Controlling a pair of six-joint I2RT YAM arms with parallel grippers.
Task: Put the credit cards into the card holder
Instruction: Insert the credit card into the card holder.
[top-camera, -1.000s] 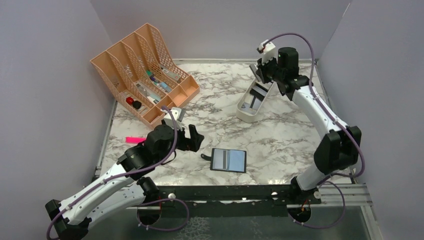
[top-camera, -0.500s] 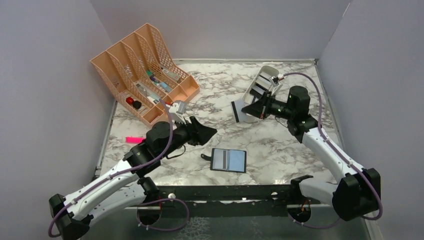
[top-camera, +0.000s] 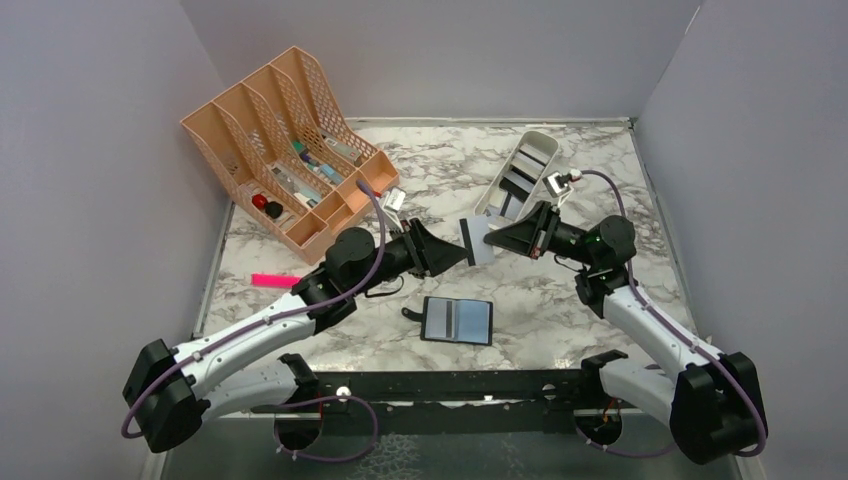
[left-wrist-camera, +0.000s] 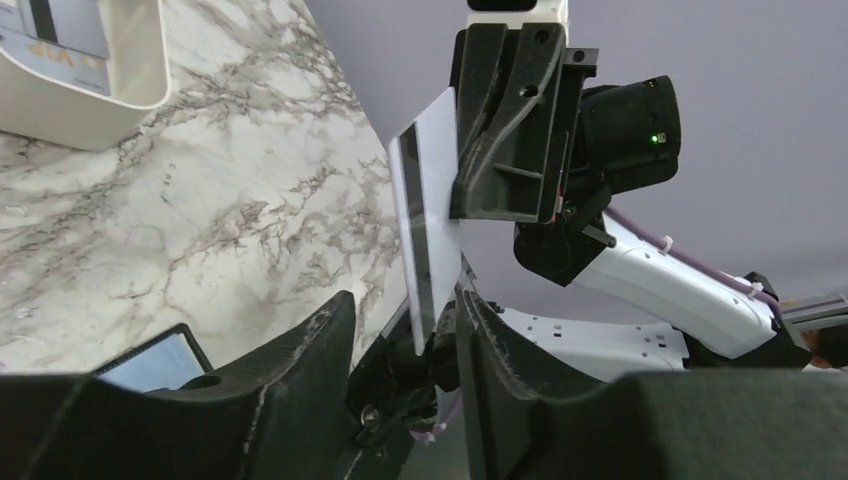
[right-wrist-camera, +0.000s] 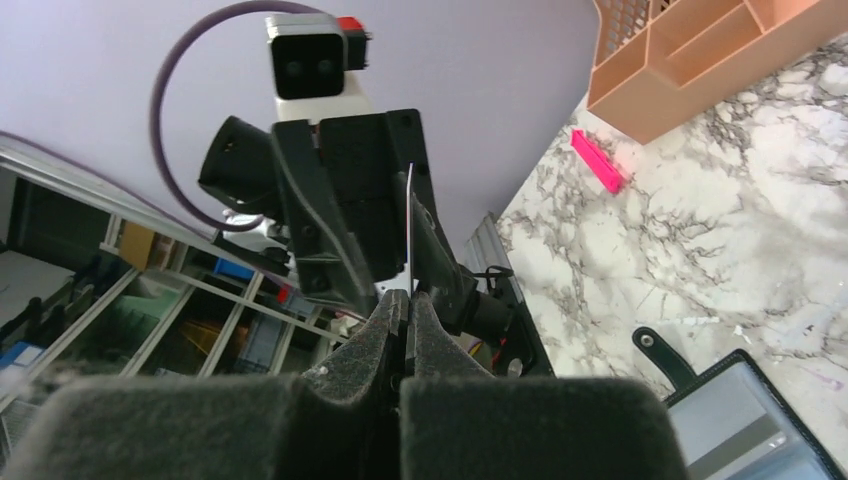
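Midair, pinching a credit card (top-camera: 478, 243) firmly in the right gripper (top-camera: 497, 238) and presenting the free end edge-on between the parted fingers of the left gripper (top-camera: 452, 253).

Your left gripper (top-camera: 452, 256) and right gripper (top-camera: 500, 238) face tip to tip above middle of table (top-camera: 560, 285). One credit card (top-camera: 477, 241) stands on edge between them, far end at right gripper's tip, near end between left gripper's jaws. Card holder (top-camera: 457, 320) lies flat on table, below both tips and nearer you. Tray (top-camera: 548, 140) behind right gripper, more credit cards (top-camera: 518, 180) in it. Organiser (top-camera: 290, 110) behind and left of left gripper. Marker (top-camera: 270, 280) left of left gripper, beside its arm.
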